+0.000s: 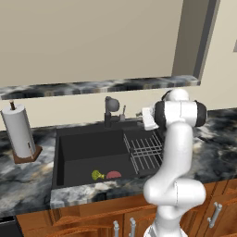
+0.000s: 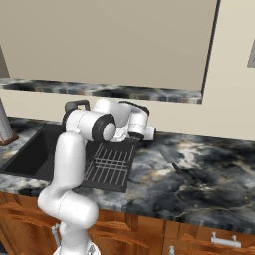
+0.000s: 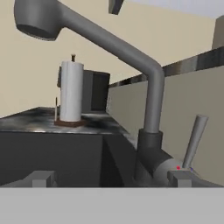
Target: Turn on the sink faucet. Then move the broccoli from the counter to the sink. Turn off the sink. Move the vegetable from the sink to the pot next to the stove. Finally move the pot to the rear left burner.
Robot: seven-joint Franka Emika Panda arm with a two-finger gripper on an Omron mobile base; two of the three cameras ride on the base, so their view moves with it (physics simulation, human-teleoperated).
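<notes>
At the far left of the left base view, a paper towel roll [image 1: 19, 130] is seen standing upright on a wooden holder on the dark marbled desk [image 1: 23, 180]. Just to its right the black sink [image 1: 83, 139] is set into the desk. On the sink floor, near the front wall, the green broccoli [image 1: 97, 175] is found lying, with a small red item [image 1: 113, 174] just beside it on the right. Behind the basin the faucet [image 1: 111, 110] rises from the back rim, its lever [image 1: 123, 112] slanted just to its right. A wire rack [image 1: 144, 152] is laid in the right part of the sink. The white arm [image 1: 176, 152] is raised from the lower right, its hand reaching toward the faucet.

In the hand view, the same paper towel roll [image 3: 71, 91] is shown at left, the faucet spout [image 3: 109, 43] arcs across the top and descends to its base, and the grey lever [image 3: 194, 140] is tilted at right. The gripper [image 3: 111, 178] is seen spread wide with nothing between its fingertips [image 3: 41, 178], which flank the faucet base without touching it.

In the right base view, the hand is seen over the sink's back edge, with the rack [image 2: 110, 163] below it.
</notes>
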